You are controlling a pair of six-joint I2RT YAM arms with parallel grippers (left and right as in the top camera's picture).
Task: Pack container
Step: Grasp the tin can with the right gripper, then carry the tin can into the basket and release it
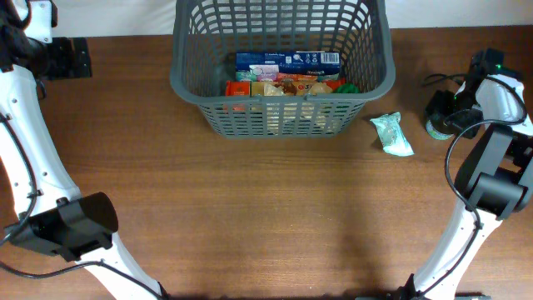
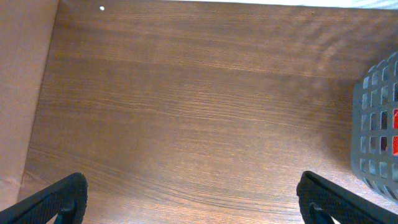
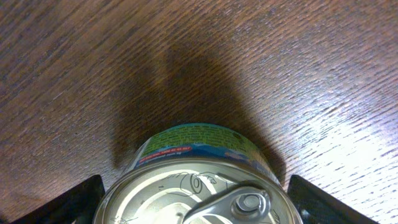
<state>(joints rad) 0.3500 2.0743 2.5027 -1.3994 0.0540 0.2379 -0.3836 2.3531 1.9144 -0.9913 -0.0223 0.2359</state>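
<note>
Right pincer (image 3: pixel 196 190) straddles the tin can (image 3: pixel 199 149) at frame right; clamping cannot be told. Container (image 1: pixel 283 98) lies leftward; left pincer (image 2: pixel 191 186) apart.

White links and blocky black joints form the left arm (image 1: pixel 33 154) and right arm (image 1: pixel 497 182), trailed by thin black cables (image 1: pixel 448 167); the left pincer (image 2: pixel 193 202) is matte black.

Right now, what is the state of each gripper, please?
Left gripper: open, empty.
Right gripper: around the can; whether it grips cannot be told.
</note>
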